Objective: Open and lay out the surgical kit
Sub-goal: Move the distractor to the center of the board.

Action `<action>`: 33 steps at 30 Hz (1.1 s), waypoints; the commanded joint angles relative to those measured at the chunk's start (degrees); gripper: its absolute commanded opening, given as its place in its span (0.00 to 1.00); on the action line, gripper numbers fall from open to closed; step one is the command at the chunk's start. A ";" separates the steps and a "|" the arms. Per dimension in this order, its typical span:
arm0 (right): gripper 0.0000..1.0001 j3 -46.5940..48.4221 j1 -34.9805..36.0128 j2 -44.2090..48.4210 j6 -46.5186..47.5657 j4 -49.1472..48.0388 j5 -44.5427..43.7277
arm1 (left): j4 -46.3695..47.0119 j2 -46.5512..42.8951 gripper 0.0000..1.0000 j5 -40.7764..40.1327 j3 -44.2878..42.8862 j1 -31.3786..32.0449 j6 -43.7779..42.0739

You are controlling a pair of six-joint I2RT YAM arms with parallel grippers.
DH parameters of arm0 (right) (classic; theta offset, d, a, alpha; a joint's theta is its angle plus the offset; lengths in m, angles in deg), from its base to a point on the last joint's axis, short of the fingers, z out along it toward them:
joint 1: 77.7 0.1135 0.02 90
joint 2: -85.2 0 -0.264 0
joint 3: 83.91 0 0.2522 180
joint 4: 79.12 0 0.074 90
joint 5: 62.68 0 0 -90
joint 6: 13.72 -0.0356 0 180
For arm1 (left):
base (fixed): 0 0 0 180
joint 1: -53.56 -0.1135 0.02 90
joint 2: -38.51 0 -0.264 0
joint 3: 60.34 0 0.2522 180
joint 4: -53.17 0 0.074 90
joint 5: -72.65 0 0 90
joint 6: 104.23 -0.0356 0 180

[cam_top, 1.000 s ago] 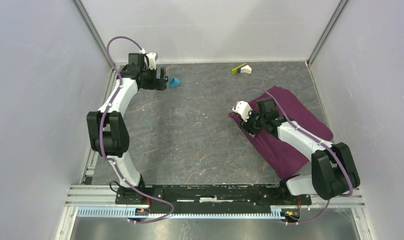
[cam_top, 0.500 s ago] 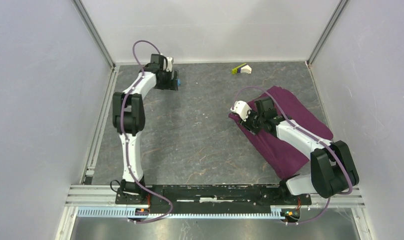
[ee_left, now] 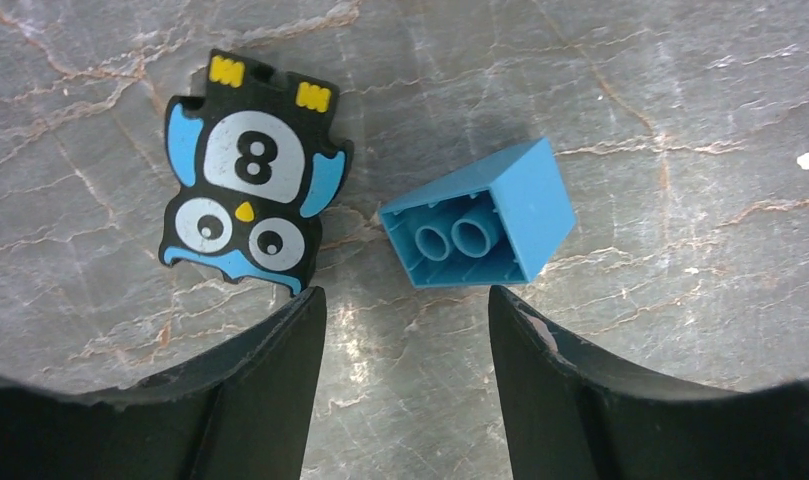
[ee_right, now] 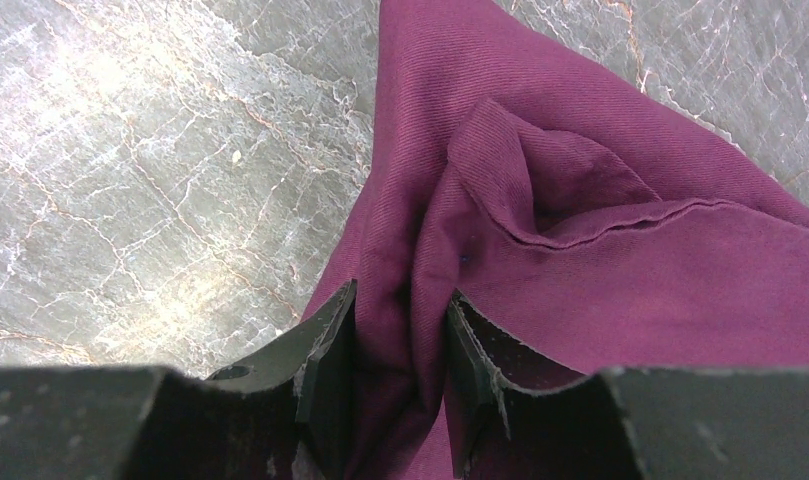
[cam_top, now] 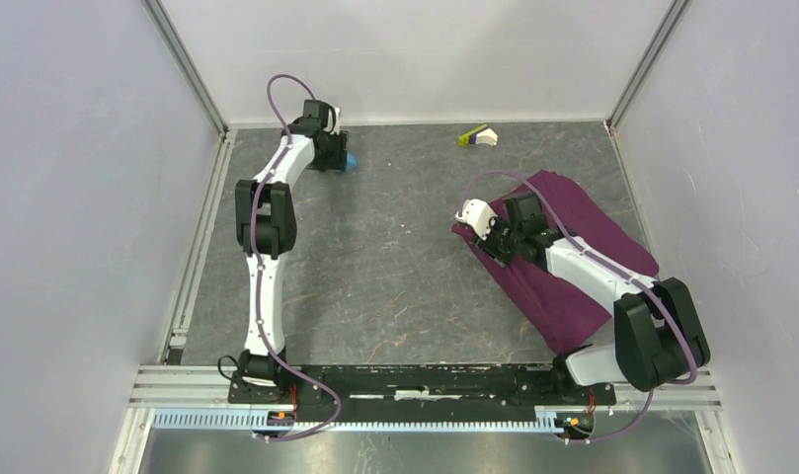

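The right end effector point(ee_right: 400, 300) was clamped on a fold at the left corner of the dark purple cloth point(ee_right: 630, 260), which lay diagonally on the right side of the surface point(cam_top: 395, 267). The left end effector point(ee_left: 405, 305), jaws apart and empty, hovered over a small blue block point(ee_left: 477, 225), well apart from the cloth.

Cloth point(cam_top: 583, 259) at right, block point(ee_left: 520, 190) far left, beside owl tile point(ee_left: 245, 215)
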 commanded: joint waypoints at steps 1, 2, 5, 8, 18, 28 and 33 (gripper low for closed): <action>0.40 1.35 0.85 0.27 0.34 -0.88 2.05 | -3.48 2.03 0.69 -2.83 -4.30 -0.77 1.76; 0.40 1.30 0.80 0.33 0.37 -0.93 2.09 | -3.90 2.66 0.70 -2.93 -4.93 -1.00 1.67; 0.40 1.39 0.81 0.21 0.44 -0.99 2.17 | -5.62 5.33 0.72 -3.26 -9.02 -1.34 1.30; 0.40 1.31 0.80 0.03 0.42 -0.91 2.30 | -8.00 8.54 0.72 -3.36 -14.85 -1.65 1.06; 0.40 1.15 0.84 0.05 0.55 -0.97 2.25 | -5.48 11.60 0.72 -5.75 -20.14 -1.84 -0.11; 0.39 2.16 0.85 -0.95 0.60 0.03 2.36 | -0.54 13.94 0.73 -5.05 -23.43 -2.06 2.27; 0.39 1.94 0.94 -0.86 1.20 0.53 2.47 | 1.83 15.01 0.72 -5.48 -24.09 -2.10 2.79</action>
